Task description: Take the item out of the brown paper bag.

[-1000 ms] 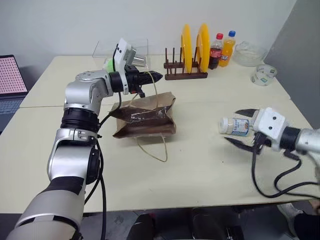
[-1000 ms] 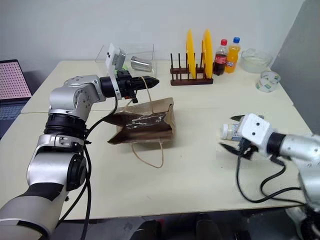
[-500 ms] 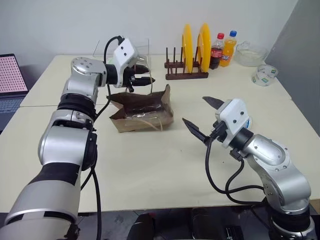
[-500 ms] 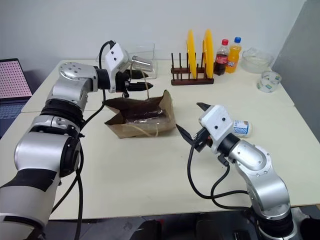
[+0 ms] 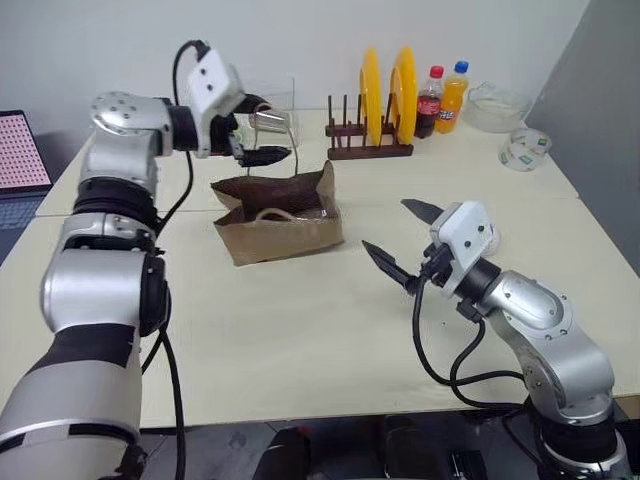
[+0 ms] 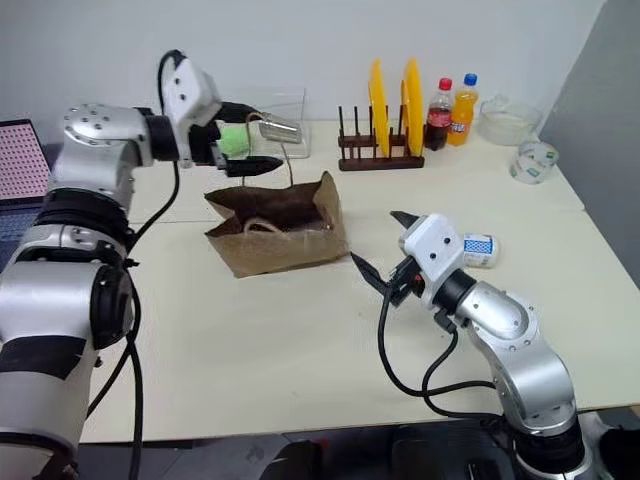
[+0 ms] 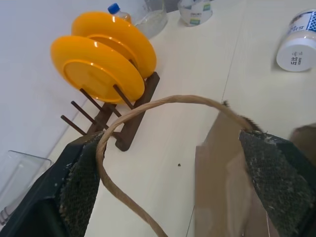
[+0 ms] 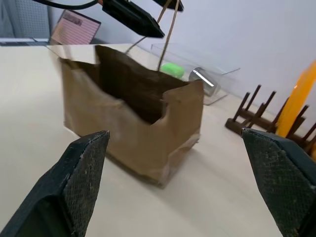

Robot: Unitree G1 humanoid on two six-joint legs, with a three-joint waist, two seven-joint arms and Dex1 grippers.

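Standing upright near the middle of the pale table (image 5: 300,340) in the left eye view, the brown paper bag (image 5: 278,217) has its mouth open upward. The left gripper (image 5: 262,128) hangs above the bag's far edge at about eleven o'clock from it, jaws spread, one cord handle (image 5: 291,158) rising between them. The right gripper (image 5: 405,238) sits at three o'clock from the bag, well apart from it, jaws spread wide and empty. Behind its white housing a sliver of the item (image 5: 493,238) shows.

From the right eye view the item (image 6: 477,249) lies on its side on the table, out of the bag, just beyond the right gripper. At one o'clock from the bag stand the wooden rack (image 6: 377,153) with two yellow plates (image 6: 393,96), then a cola bottle (image 6: 437,113) and an orange soda bottle (image 6: 459,109), a glass bowl (image 6: 503,122) and a roll of tape (image 6: 531,160). A clear box (image 6: 285,117) at twelve o'clock holds a green ball (image 6: 233,138) and a metal cup (image 6: 276,127).

Along the left wrist view the handle loops between the spread fingers (image 7: 79,193) (whether it touches them is unclear), with the item's cap (image 7: 299,51) far across the table.

Ahead in the right wrist view the bag stands between the spread fingers (image 8: 81,177), nothing between.
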